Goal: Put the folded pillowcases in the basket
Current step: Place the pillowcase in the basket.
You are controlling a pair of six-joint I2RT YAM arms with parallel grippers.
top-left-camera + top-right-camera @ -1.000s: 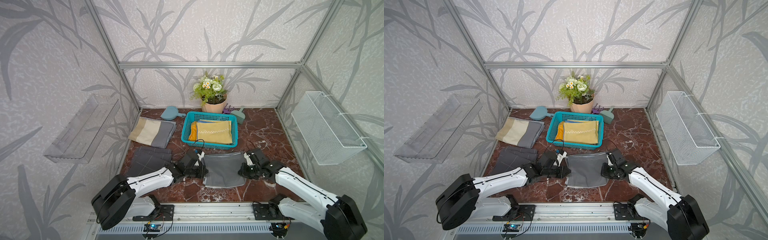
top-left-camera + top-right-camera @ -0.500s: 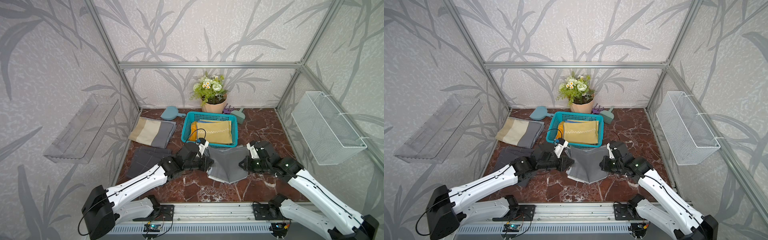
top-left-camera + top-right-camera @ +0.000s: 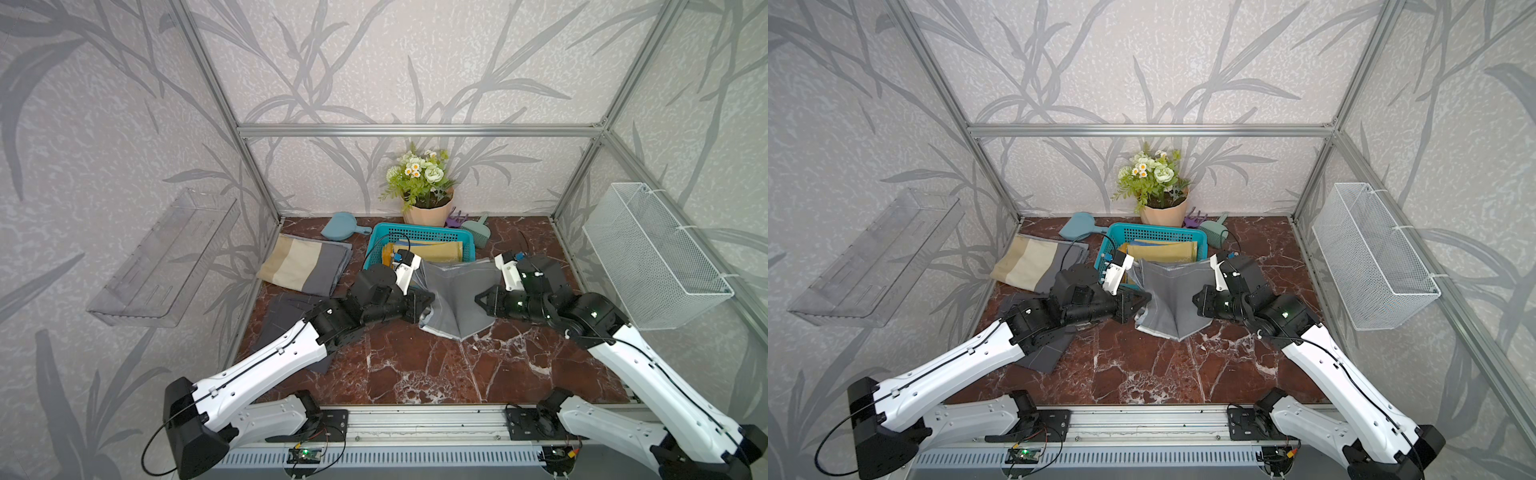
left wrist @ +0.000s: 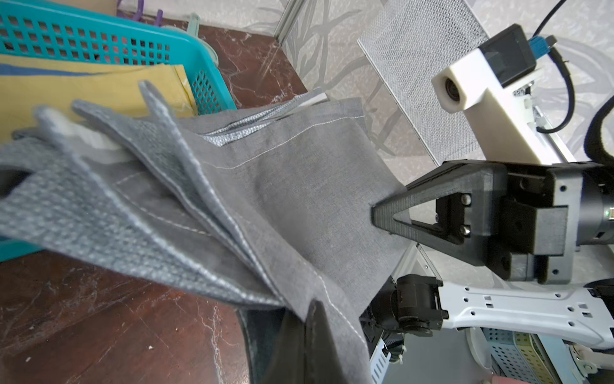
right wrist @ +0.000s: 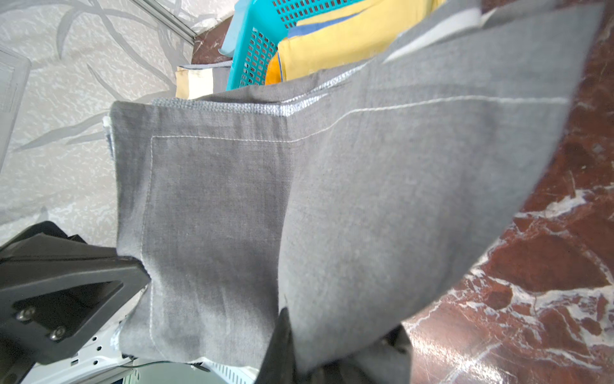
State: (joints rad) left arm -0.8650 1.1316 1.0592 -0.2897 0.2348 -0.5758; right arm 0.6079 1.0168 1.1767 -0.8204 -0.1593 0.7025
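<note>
Table (image 3: 415,374): red-brown marble, bare along the near edge
Dark grey cloth (image 3: 286,316): flat on the table, partly under the left arm
Left pincer (image 3: 426,306): clamped on the pillowcase's left edge
Right pincer (image 3: 478,300): clamped on the opposite edge, facing the left pincer
Pillowcase (image 3: 455,291): grey, folded, hung between both pincers, sagging in a V crease; far edge overlaps the basket's near rim in both top views
Basket (image 3: 419,229): teal, just behind the pillowcase, yellow cloth (image 3: 436,251) inside
Striped cloth (image 3: 303,268): left of the basket
Flower pot (image 3: 428,208): at the back wall
</note>
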